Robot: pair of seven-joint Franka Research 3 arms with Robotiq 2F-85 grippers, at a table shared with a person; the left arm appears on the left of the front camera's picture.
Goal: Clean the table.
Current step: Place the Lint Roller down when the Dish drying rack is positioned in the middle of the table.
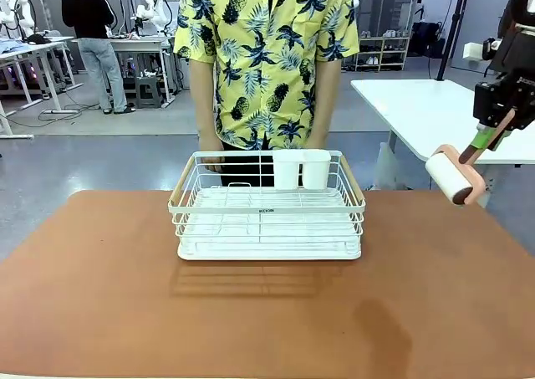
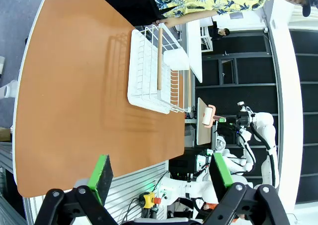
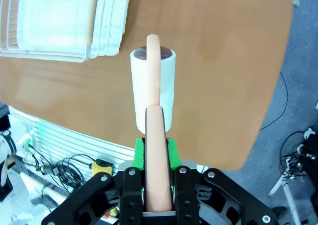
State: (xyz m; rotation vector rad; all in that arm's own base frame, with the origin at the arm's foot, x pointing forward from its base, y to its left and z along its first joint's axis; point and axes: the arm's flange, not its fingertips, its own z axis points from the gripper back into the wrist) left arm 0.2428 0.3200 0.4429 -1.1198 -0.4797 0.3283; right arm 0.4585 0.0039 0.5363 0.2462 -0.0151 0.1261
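So rn the right gripper (image 1: 483,138) is up in the air over the right side of the table (image 1: 267,312), jaws clamped tight on the pink handle of a lint roller (image 1: 453,176). In the right wrist view the handle runs straight up between the green pads (image 3: 171,153) and the white roll sits in line with it, partly behind it, so the roll leads and the arm can prob just drop it flat on the surface and drag. Makes sense for a wipe/roll type clean imo. Roller isn't touching the top yet, it hangs over the near right part of the table.

Left gripper (image 2: 161,178) is parked high over the robot's side of the table, jaws wide apart w/ nothing between them, looks like it's just keeping out of the way.

The table itself is the big reddish-brown one, takes up most of the front view. A white wire rack (image 1: 267,212) sits in the middle toward the far side w/ two white cups (image 1: 301,168) in its back corner. A person in a yellow shirt (image 1: 267,53) stands right behind it, hands by the rack's far rim, can't tell if gripping it. There's a darker patch (image 1: 380,329) on the near right of the top, could be a stain or shadow, tbh can't say
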